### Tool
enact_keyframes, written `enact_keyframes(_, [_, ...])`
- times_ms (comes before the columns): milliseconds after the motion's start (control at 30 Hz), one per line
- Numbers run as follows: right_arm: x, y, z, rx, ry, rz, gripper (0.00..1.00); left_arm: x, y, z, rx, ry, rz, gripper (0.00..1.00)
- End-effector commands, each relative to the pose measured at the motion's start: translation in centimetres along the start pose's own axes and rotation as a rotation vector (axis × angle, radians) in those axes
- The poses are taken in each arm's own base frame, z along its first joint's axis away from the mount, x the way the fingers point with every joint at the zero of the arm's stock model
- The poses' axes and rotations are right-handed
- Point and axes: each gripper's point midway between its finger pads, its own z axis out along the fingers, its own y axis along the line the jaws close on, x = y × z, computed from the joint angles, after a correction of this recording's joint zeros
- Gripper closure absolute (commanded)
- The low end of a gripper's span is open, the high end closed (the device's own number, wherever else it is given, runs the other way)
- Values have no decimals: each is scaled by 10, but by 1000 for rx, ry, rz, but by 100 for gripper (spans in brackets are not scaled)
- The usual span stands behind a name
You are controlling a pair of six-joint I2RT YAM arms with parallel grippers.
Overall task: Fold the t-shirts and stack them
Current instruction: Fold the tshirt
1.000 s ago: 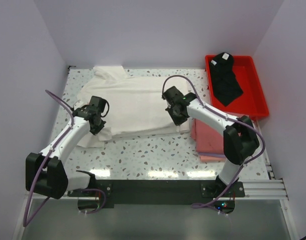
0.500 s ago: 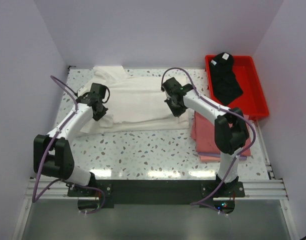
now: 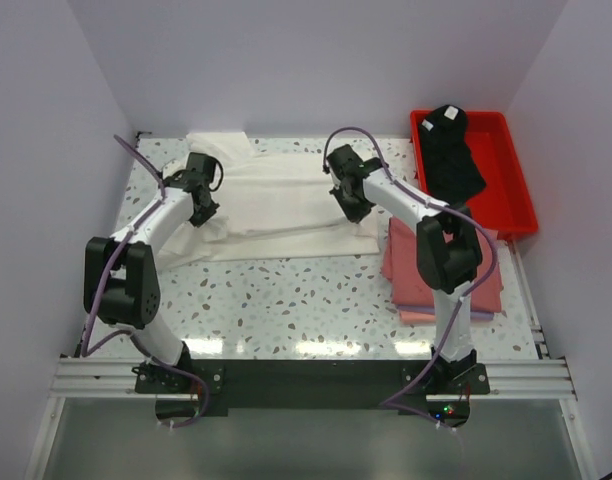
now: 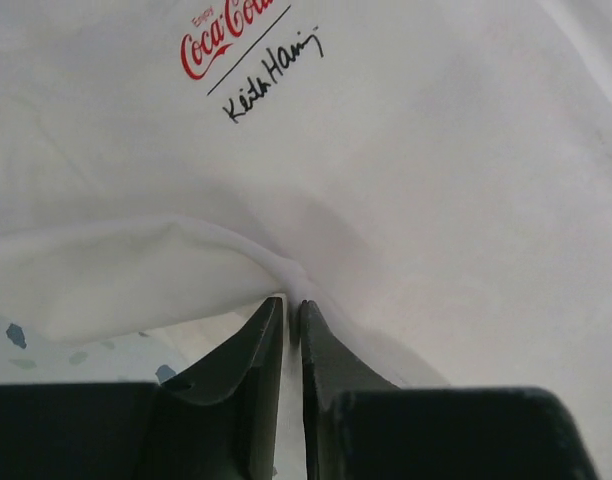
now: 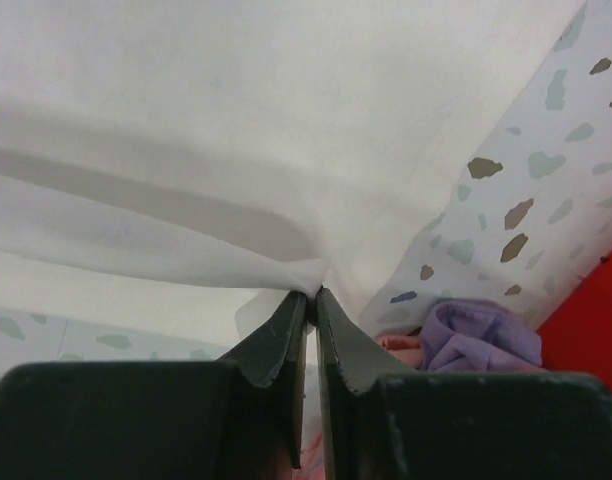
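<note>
Your left pincer [image 4: 289, 300] and right pincer [image 5: 311, 292] each pinch a fold of the white t-shirt [image 3: 276, 208], jaws almost together. It lies creased across the table's [image 3: 286, 300] far side, small red Coca-Cola script showing, beside the pink shirts [image 3: 416, 275].

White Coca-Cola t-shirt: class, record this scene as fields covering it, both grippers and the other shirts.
shirt: white cloth t-shirt with red Coca-Cola print, lying on speckled table
left gripper: pinching a fold of it
right gripper: pinching a fold of it
stack: pink folded cloth shirts, right of it
tray: red plastic tray holding black cloth shirt
</note>
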Motion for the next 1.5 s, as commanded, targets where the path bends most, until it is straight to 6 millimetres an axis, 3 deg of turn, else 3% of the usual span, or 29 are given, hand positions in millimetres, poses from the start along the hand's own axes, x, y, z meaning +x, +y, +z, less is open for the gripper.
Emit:
enact_keyframes(0, [-27, -20, 6, 60, -51, -17, 89, -33, -23, 9, 45, -87, -16, 81])
enact_keyframes(33, [-27, -24, 16, 77, -34, -26, 89, -41, -27, 11, 46, -111, -18, 78])
enact_keyframes(67, [-41, -31, 14, 101, -68, -20, 83, -48, -27, 16, 43, -120, -16, 77])
enact_keyframes(100, [-48, -42, 15, 152, -81, -20, 76, -57, -34, 20, 56, -137, -17, 64])
enact_keyframes(133, [-49, -52, 24, 191, -66, -27, 75, -65, -43, 27, 69, -147, -13, 56])
enact_keyframes(167, [-65, -63, 16, 226, -104, -11, 71, -77, -44, 32, 72, -154, -7, 50])
enact_keyframes(200, [-69, -78, 13, 300, -108, 0, 62, -80, -45, 33, 69, -132, 0, 34])
enact_keyframes(233, [-73, -90, 10, 341, -116, 14, 55, -93, -57, 27, 106, -140, -5, 25])
enact_keyframes(300, [-82, -107, -5, 411, -135, 43, 48, -105, -58, 19, 107, -164, 7, 0])
enact_keyframes(333, [-82, -108, -11, 422, -144, 57, 40, -112, -59, 7, 128, -181, 2, 0])
enact_keyframes(367, [-79, -107, -21, 397, -157, 70, 13, -112, -56, 1, 137, -185, 10, 0])
enact_keyframes(400, [-78, -101, -24, 362, -179, 99, 1, -105, -48, -7, 148, -175, 10, 0])
enact_keyframes(467, [-67, -75, -30, 203, -214, 114, 1, -92, -35, -13, 147, -158, -18, 0])
enact_keyframes(500, [-63, -64, -33, 142, -227, 124, 1, -74, -16, -15, 130, -135, -20, 0])
enact_keyframes(533, [-59, -39, -34, 1, -240, 154, 1, -64, -6, -15, 120, -126, -38, 0])
enact_keyframes(567, [-42, -23, -24, -63, -216, 155, 1, -55, 3, -15, 114, -123, -52, 0])
enact_keyframes(600, [-40, -10, -35, -136, -244, 171, 1, -36, 23, -14, 97, -106, -56, 0])
enact_keyframes(700, [-19, 36, -34, -305, -220, 127, 1, -19, 44, -13, 103, -114, -81, 0])
enact_keyframes(833, [-6, 74, -26, -365, -182, 52, 1, -12, 67, 4, 82, -81, -123, 0])
enact_keyframes(933, [-2, 94, -15, -380, -155, 18, 1, -13, 62, 19, 153, -31, -159, 0])
enact_keyframes(1033, [-2, 102, -8, -398, -137, 19, 1, -12, 57, 32, 160, -13, -162, 0])
enact_keyframes(1100, [1, 104, -3, -395, -120, 18, 1, -11, 51, 39, 170, 8, -157, 6])
enact_keyframes(1267, [11, 100, 5, -361, -98, 14, 1, -13, 39, 40, 229, 12, -171, 15])
enact_keyframes(1467, [20, 93, 10, -321, -72, 15, 1, -8, 38, 52, 215, 24, -172, 27])
